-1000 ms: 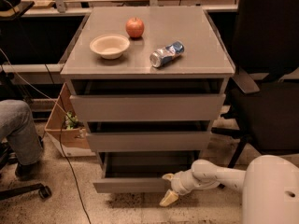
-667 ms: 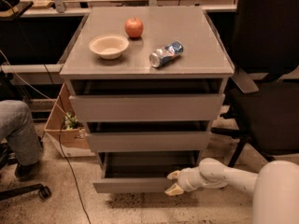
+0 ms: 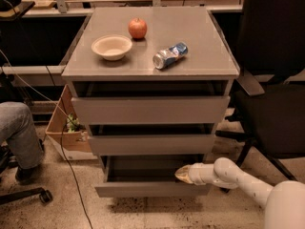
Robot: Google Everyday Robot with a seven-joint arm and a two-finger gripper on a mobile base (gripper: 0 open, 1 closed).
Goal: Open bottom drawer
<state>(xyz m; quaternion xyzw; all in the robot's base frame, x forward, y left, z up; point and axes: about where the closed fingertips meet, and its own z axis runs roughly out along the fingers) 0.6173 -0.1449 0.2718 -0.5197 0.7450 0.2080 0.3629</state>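
The grey metal cabinet has three plain drawer fronts. The bottom drawer is the slimmest front, lowest of the three; it stands pulled out a little, showing a shallow grey interior. My gripper, on a white arm coming from the lower right, sits at the top edge of the bottom drawer front, right of centre, reaching into the gap.
On the cabinet top lie a red apple, a beige bowl and a tipped can. A black office chair stands right. A person's leg, a cardboard box and a cable are left.
My gripper has moved level to the top edge of the drawer front. The bottom drawer stands about as far out as before.
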